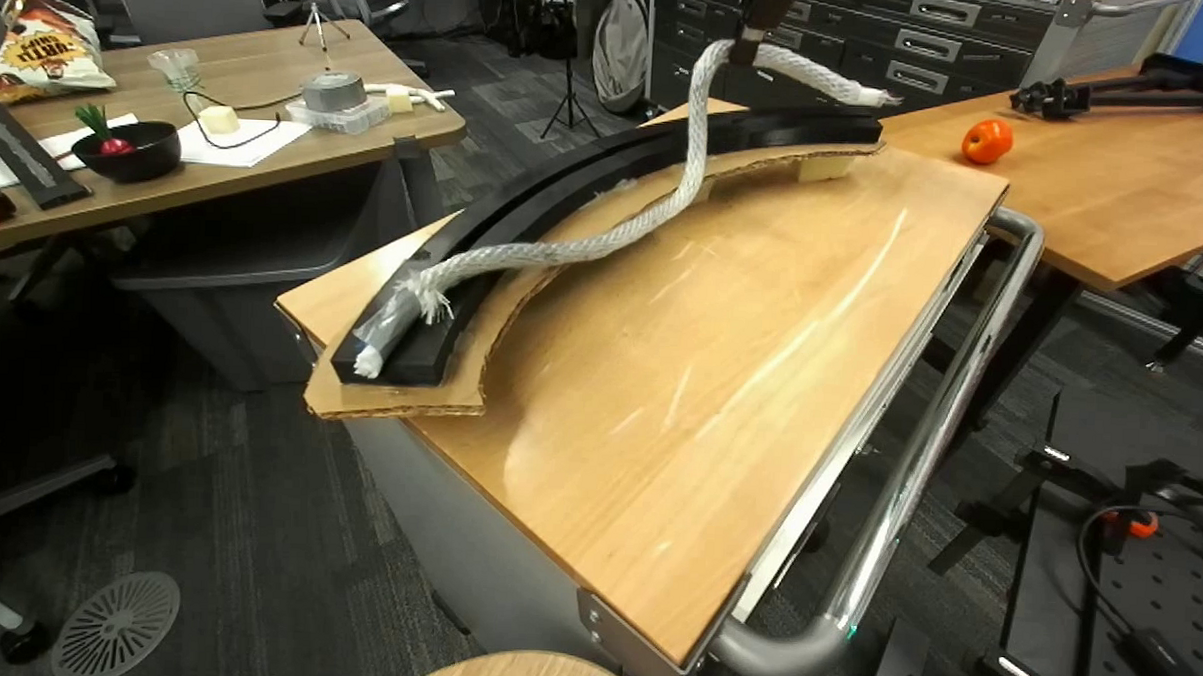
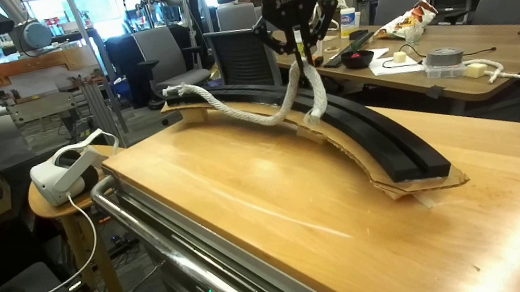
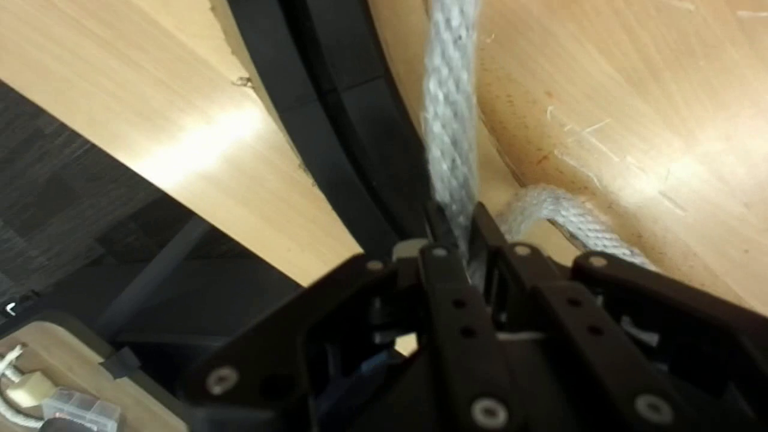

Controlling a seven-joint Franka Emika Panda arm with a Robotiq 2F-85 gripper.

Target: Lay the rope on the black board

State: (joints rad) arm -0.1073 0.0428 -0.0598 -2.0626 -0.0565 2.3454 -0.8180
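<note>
Gripper (image 2: 302, 74): my fingers (image 3: 444, 273) stand nearly together, just the rope (image 1: 615, 240) between them, pinched partway along.
Rope: its laid end (image 1: 423, 287) rests on the black board (image 3: 354, 60), well off to one side of me; the span sags lower than my grip across the arc's inner edge, then climbs to me, and a loose end (image 1: 850, 90) droops past me.
Black board: curves below me; I judge I should shift outward until centred over it, follow the bend and lower fully before letting go, with slack enough not to drag the laid end off.
Cardboard (image 1: 469, 358): juts out below me on the inner side; the sag could catch there.
Pinch: mostly hidden between my fingers in the wrist view.
Loose end: cut off at the top of the wrist view; its tip hangs lower than my grip, clear of the board.
Groove (image 3: 330, 99): whether the laid end sits in it, I cannot make out.
</note>
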